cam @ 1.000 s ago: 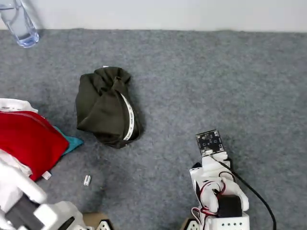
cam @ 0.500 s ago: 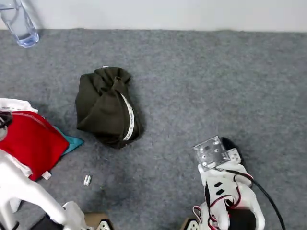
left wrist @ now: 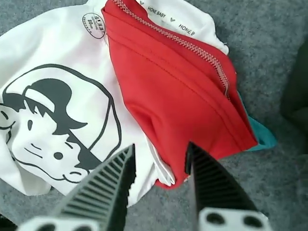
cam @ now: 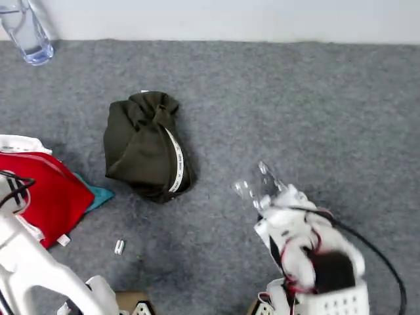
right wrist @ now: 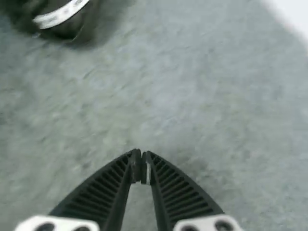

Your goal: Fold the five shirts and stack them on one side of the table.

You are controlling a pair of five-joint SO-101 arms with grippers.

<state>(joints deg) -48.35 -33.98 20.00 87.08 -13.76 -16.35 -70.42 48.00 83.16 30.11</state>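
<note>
- The left gripper point(left wrist: 159, 179) is held above the pile of shirts at the table's left side. Its fingers are spread apart and nothing is gripped between them.
- The right gripper point(right wrist: 141, 166) is seen over the bare grey table cover point(cam: 295, 98). Its tips are pressed together and nothing is clamped.
- A red shirt point(left wrist: 178, 91) is laid over a white printed shirt point(left wrist: 53, 115), and a teal shirt point(left wrist: 262, 137) is seen peeking out from beneath the red one.
- A dark olive shirt point(cam: 147, 147) is left crumpled near the table's middle, apart from the pile and from both arms.
- A clear bottle point(cam: 26, 33) is placed at the far left corner.
- A small white clip point(cam: 119, 247) is seen near the front edge.
</note>
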